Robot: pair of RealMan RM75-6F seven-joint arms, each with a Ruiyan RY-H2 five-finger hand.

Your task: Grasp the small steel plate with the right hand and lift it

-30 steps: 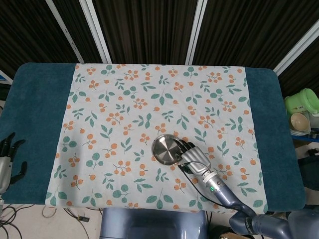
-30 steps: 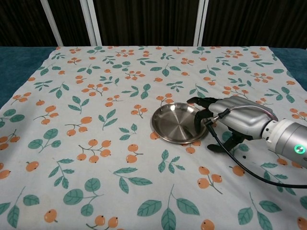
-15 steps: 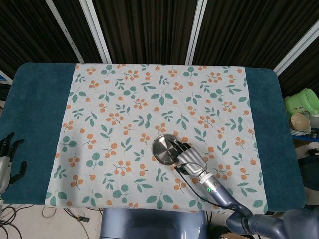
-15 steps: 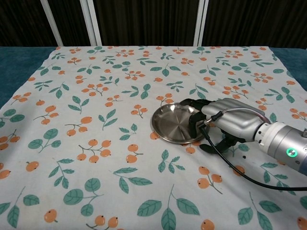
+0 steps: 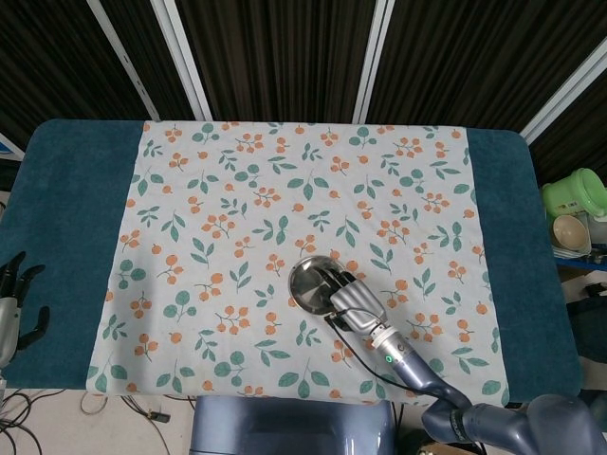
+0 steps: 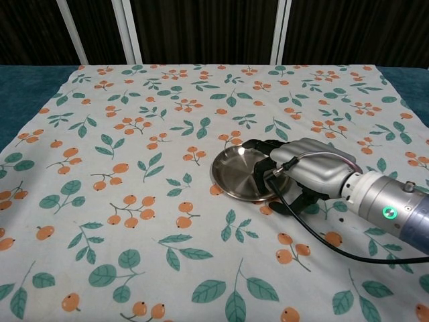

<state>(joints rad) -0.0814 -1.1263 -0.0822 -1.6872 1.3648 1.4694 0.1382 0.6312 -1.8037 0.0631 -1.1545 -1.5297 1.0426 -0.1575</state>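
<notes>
Reaching: right hand lies low over the near-right side of the small steel plate, its dark fingers stretched over the rim and into the dish; whether the thumb is clamped under the edge cannot be told.
Plate: flat on the floral tablecloth, right of the cloth's centre and toward its near edge; in the head view the plate is half covered by the right hand.
Contact: fingertips lie on the plate's inner surface on the side nearest the wrist; the far-left rim shows bare.
Right arm: silver forearm runs away from the plate toward the near-right corner of the cloth, a green light lit on it, a black cable looping from the hand along the cloth.
Left hand: well apart from the plate, off the cloth's left edge beside the blue table cover, fingers spread and holding nothing.
Beyond the table: green cup far right of the plate.
</notes>
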